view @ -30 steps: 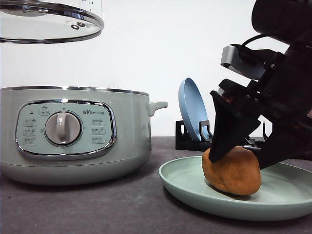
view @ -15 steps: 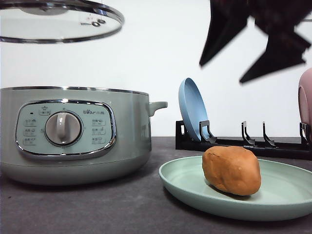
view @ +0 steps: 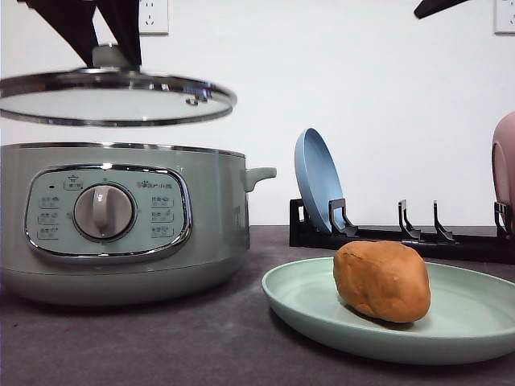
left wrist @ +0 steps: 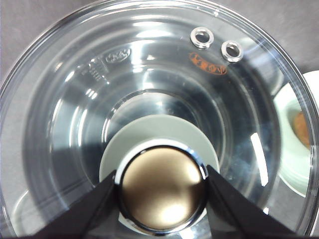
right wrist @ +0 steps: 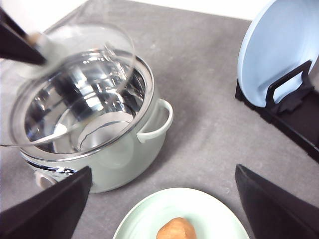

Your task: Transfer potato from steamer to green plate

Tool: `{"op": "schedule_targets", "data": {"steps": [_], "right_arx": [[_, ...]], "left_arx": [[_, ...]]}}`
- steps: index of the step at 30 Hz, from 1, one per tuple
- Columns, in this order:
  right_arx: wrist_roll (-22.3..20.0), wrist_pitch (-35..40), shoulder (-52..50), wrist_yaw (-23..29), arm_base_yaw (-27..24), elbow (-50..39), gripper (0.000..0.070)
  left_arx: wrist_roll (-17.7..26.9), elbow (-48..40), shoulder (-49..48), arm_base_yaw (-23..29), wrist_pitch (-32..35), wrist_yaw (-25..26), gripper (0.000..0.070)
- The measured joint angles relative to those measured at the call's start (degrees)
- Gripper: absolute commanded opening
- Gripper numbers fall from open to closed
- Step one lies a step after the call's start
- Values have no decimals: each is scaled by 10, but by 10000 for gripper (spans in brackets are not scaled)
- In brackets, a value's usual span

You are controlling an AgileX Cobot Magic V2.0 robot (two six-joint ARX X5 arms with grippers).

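1. The left pincer [left wrist: 162,199] is clamped on the chrome knob [left wrist: 162,186] of the glass lid [view: 113,96] — its dark fingers [left wrist: 94,209] press the knob from both sides in the left wrist view. In the front view it holds the lid at the upper left of the frame, level and just above the steamer [view: 121,221], not touching the rim.

2. The right pincer [right wrist: 162,204] has its fingers spread wide and holds nothing; they show as dark wedges at the lower left and lower right of the right wrist view, high above the surface [right wrist: 209,114]. In the front view a dark tip of it sits at the top right edge.

3. The potato [view: 382,281] lies on the green plate [view: 467,338], at the lower right of the front view, resting left of the plate's centre and free of any pincer. The steamer's steel bowl, seen in the right wrist view, looks empty.

4. Judged from this, the transfer itself is done — the potato is out of the steamer and settled on the right plate. What seems left is tidying: lowering the lid onto the pot and releasing the knob.

5. Behind the plate a black rack [view: 386,237] holds the blue plate [view: 318,185] upright, with the pink plate [view: 505,165] at the right edge.
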Motion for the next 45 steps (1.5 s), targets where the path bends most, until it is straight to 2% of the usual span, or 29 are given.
{"op": "schedule_targets", "data": {"steps": [20,26,29,45], "right_arx": [[-5,-19,-8,9,0,0,584],[-8,-24,-8,9,0,0,584],[-9,-24,-8,9,0,0,584],[-10,-24,-8,9,0,0,584]], "left_arx": [[0,0,54,-9,12,0,2],[0,0,54,-9,12,-3,2],[0,0,54,-10,10,-19,2],[0,0,56,-10,8,-20,2]]}}
